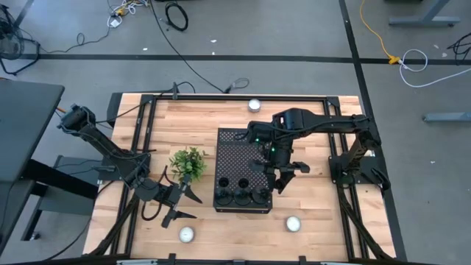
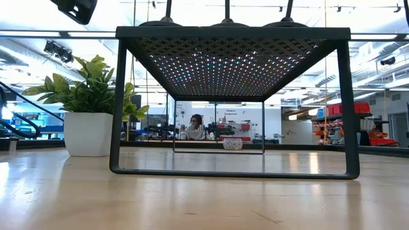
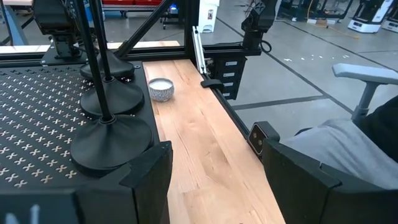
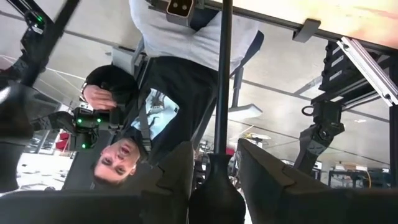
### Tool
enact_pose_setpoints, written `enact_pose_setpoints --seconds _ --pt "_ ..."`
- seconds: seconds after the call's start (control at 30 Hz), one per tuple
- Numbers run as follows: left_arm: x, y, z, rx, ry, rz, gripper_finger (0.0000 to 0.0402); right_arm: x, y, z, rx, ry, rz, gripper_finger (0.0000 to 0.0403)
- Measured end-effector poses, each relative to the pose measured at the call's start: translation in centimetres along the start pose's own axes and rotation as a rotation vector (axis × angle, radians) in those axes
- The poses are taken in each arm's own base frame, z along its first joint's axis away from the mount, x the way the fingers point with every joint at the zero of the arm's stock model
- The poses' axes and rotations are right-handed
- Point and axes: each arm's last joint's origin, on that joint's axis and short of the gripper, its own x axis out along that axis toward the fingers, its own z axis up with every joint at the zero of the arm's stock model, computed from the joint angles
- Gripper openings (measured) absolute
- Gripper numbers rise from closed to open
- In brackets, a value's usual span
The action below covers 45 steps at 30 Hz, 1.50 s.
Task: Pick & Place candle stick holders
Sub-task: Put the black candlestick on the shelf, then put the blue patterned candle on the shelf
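Three black candle stick holders stand on their round bases in a row along the near edge of the black perforated box. The rightmost candle stick holder is between the fingers of my right gripper, which is part open around it above the box's right side. My left gripper is open just off the box's near left corner, with nothing between its fingers. My right gripper has the holder between its two fingers at the thickened end of the thin stem. The stem runs away from the fingers toward the wooden table. Its base is outside the right wrist view, but it stands on the box.
A small potted plant stands left of the box. White round candles lie at the far edge, near right and near left. A person sits beyond the table's near edge.
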Motion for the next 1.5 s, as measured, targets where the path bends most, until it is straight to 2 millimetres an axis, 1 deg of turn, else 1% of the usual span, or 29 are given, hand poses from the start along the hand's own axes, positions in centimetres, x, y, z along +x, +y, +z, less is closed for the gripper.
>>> enact_pose_setpoints --seconds 0.47,1.17,1.3,1.5 --pt "0.0 0.0 0.0 0.001 0.001 0.000 0.0248 -0.8 0.3 0.6 0.022 -0.021 0.040 0.0123" --pt "0.0 0.0 0.0 0.001 0.004 0.000 0.0248 -1.1 0.1 0.9 -0.012 -0.079 0.035 0.0123" --pt "0.0 0.0 0.0 0.001 0.004 0.000 0.0248 -1.4 -0.2 1.1 -0.006 -0.089 0.018 0.0123" --pt "0.0 0.0 0.0 0.001 0.005 0.001 0.0248 -2.3 -0.7 1.8 -0.005 -0.160 -0.002 0.0123"
